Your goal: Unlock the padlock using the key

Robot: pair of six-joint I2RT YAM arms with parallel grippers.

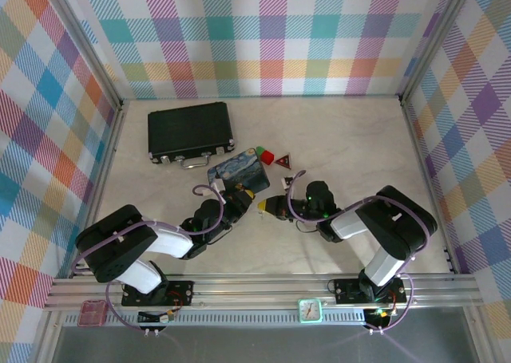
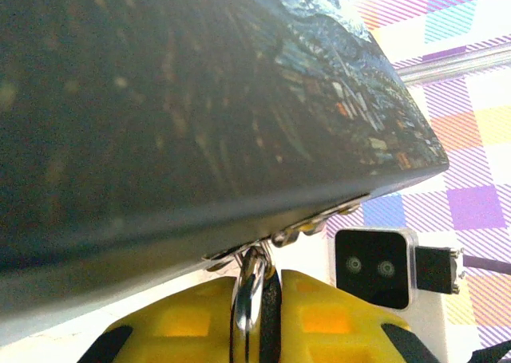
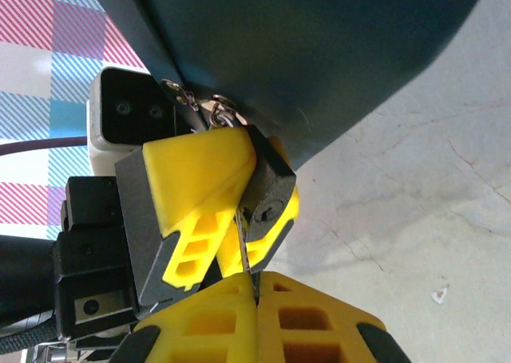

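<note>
- On the right wrist view, the right gripper (image 3: 255,287) was pinched closed on the key (image 3: 246,251). Its thin blade pointed up beside the keyhole of the padlock (image 3: 267,189), not yet in it.
- The left gripper (image 3: 243,199) clamped the dark lock body between its yellow fingers, just below the edge of the blue swirl-painted box (image 3: 319,52).
- We judged the step in hand to be seating and turning the key. To do it well, we would bring the blade in line with the keyway and push it fully home first. We would then twist about the blade's own axis while the left grip stopped the body from turning with it or dragging on the hasp (image 3: 215,108).
- On the left wrist view, the padlock (image 2: 249,287) hung by its silvery shackle from the hasp (image 2: 307,223) on the box's lower edge. It sat between the yellow fingers of the left gripper (image 2: 259,303), which were closed on it.
- On the top external view, the left gripper (image 1: 243,199) and right gripper (image 1: 266,207) met tip to tip just near of the box (image 1: 238,170). Its lid was down, so its contents were hidden.
- The black case (image 1: 189,129) lay at the far left, also closed, so we could not tell what it held.
</note>
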